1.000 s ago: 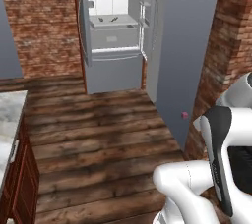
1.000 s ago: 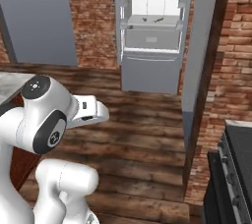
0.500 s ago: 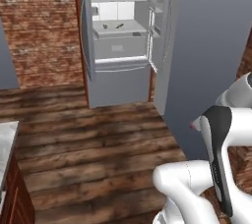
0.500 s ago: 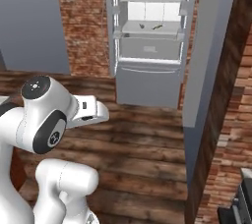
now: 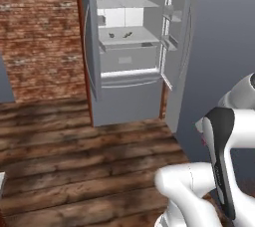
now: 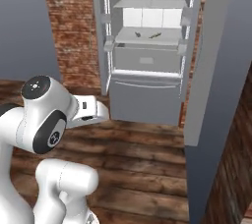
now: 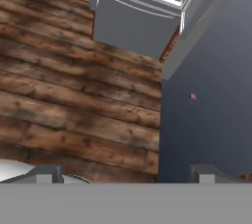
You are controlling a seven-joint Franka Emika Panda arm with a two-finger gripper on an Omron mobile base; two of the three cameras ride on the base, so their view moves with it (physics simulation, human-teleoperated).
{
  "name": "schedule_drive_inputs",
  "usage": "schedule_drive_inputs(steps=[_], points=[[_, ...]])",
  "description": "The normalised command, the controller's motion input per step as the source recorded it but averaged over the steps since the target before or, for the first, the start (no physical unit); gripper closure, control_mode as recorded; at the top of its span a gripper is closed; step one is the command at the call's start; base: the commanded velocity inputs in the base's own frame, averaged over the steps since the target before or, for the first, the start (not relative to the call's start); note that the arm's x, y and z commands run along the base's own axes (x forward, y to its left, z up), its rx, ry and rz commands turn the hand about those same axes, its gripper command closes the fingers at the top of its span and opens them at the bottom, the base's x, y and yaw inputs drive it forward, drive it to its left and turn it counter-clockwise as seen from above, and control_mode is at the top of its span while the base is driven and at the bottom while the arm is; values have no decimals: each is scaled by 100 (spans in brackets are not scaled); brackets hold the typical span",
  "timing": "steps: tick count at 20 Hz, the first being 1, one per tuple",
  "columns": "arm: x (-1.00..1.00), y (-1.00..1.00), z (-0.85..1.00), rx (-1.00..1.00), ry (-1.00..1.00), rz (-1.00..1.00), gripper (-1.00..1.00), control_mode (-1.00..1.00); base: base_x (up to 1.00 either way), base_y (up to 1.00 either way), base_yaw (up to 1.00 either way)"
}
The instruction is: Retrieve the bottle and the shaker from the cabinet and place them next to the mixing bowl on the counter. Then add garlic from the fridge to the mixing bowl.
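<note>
**One fridge, doors open, ahead of the fingers**

Two fingers (image 7: 47, 173) of gripper (image 7: 125, 176) spread wide, released, grasping nothing. Fridge (image 6: 146, 104) stood well beyond the fingertips, across wooden floor (image 7: 74, 105), doors swung open, pale shelves exposed. Two small items (image 6: 146, 34) lay on middle shelf, too small to identify. Brick wall (image 5: 37, 37) flanked fridge.

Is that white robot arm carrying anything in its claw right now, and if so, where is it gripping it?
Nothing is held. In the hand view the two-finger gripper stands open, with brown wooden floor and blue-grey wall between its dark tips; the tall grey open fridge lies ahead.
</note>
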Motion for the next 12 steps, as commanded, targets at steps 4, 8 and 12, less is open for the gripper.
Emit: schedule_drive_inputs(steps=[4,8,12], points=[[0,0,0,0,0,0,-100,100,100,-8,0],[0,0,0,0,0,0,-100,100,100,-8,0],[0,0,0,0,0,0,-100,100,99,-12,0]])
